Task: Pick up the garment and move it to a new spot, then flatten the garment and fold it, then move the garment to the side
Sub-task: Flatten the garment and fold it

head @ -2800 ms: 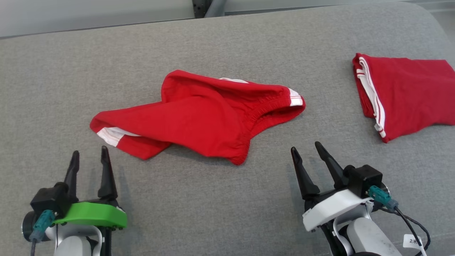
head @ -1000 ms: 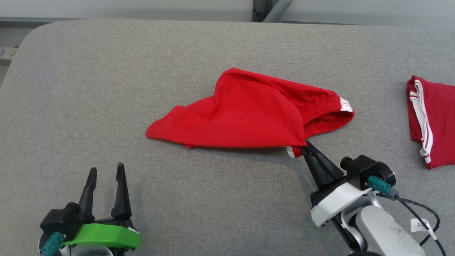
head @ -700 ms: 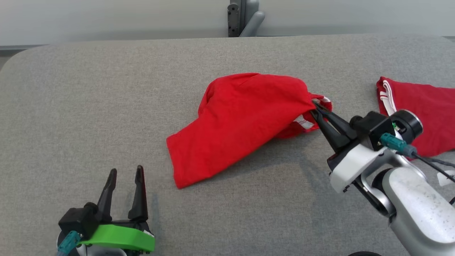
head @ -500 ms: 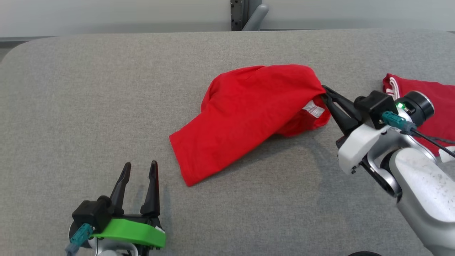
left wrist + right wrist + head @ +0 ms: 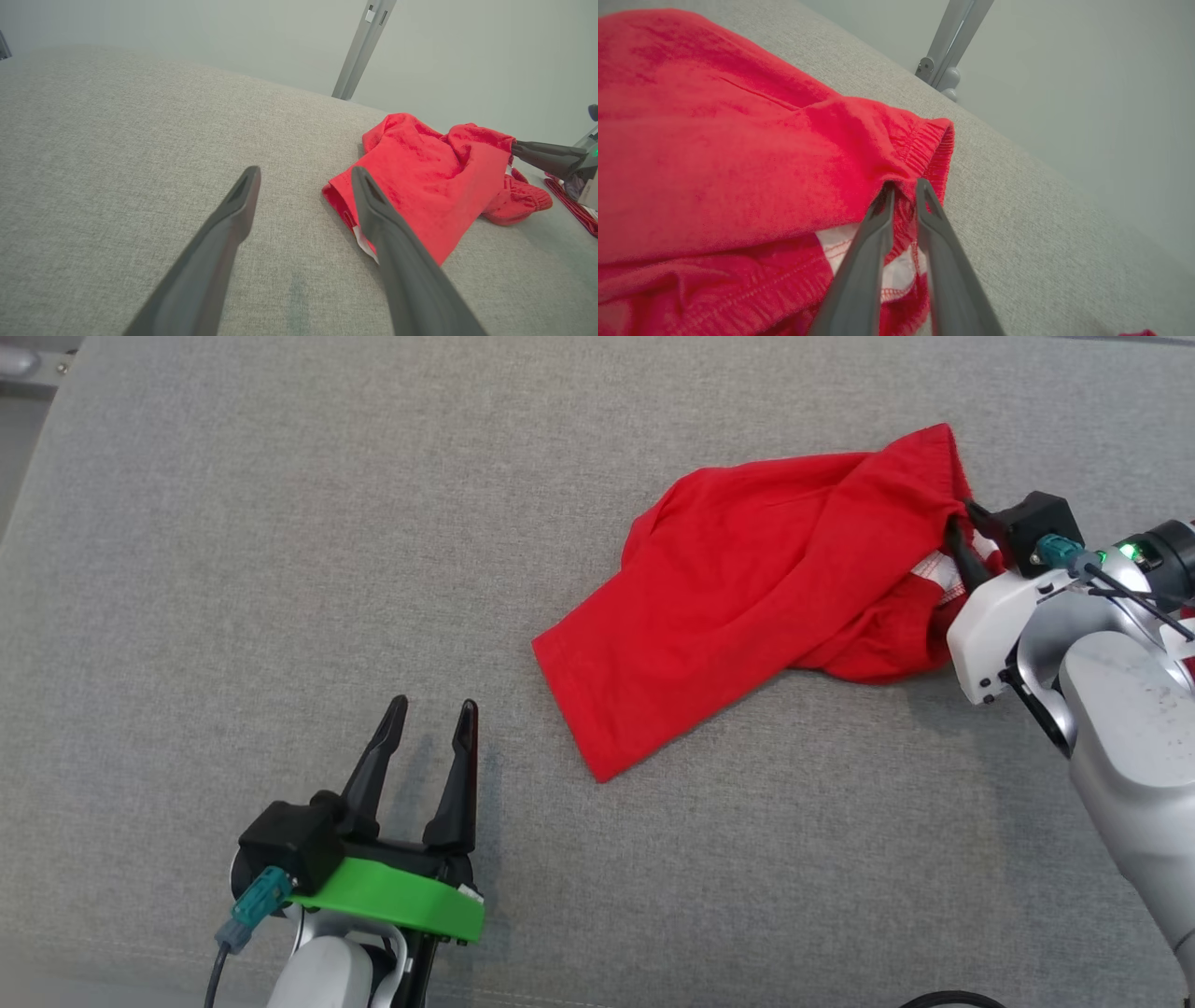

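The right claw (image 5: 903,184) has its fingers nearly together, pinching a fold of the garment (image 5: 775,588) at the elastic waistband. The cloth peaks at the tips, and the rest trails near and left over the right side of the grey pad (image 5: 280,523). The left claw (image 5: 434,705) hangs spread and empty, near and left of the garment's near corner. The garment looks light, soft and limp, so it will likely sag and bunch from one pinch; waistband and hem corners seem the firmer holds.
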You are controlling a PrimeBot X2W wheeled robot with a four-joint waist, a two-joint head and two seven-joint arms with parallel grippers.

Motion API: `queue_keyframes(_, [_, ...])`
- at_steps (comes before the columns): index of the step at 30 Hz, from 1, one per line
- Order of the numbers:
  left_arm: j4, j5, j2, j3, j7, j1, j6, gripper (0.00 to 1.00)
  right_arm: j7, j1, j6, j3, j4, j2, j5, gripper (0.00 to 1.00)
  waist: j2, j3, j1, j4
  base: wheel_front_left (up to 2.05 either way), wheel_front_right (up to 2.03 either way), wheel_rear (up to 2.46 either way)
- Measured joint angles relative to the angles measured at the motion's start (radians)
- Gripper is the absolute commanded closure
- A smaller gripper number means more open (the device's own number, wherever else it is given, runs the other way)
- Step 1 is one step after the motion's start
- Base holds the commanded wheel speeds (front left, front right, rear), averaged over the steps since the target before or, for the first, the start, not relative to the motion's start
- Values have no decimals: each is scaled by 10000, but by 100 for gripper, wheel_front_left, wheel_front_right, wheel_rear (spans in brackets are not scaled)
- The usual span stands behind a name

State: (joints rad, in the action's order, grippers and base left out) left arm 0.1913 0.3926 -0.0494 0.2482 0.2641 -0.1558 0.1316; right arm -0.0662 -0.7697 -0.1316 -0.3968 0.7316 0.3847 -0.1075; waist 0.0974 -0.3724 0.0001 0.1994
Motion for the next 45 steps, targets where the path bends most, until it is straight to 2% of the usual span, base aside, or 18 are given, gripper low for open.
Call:
queue_keyframes(5, [-17,-88,6,-61,0,35,0,0,-1356,120,0,614,786,-431,144,0,0,-130,0,15,0,0,0])
queue_keyframes(9, [4,-240,10,-249,0,249,0,0,-1839,715,2,1200,736,-754,98,0,-1,-35,0,-226,0,0,0])
queue_keyframes(12, [61,-303,6,-393,2,435,0,0,-1910,1392,0,1561,171,-1076,44,0,0,134,0,-496,0,0,0])
queue_keyframes(16, [119,-362,8,-546,0,675,0,0,-1925,2562,2,2301,-1517,-1476,-29,0,1,497,0,-964,0,0,0])
queue_keyframes(25, [278,-487,6,-732,0,1219,0,0,-1952,4902,2,2920,-3931,-2414,150,0,2,1458,-1,-2003,0,0,0])
queue_keyframes(35, [493,-692,6,-821,0,1596,0,0,-1952,6171,2,3122,-4681,-3024,255,0,3,2072,-1,-2996,0,0,0])
queue_keyframes(45, [1398,-382,10,-458,0,1039,0,0,-1950,5930,2,3012,-4763,-3147,249,0,2,1410,-1,-3273,0,0,0])
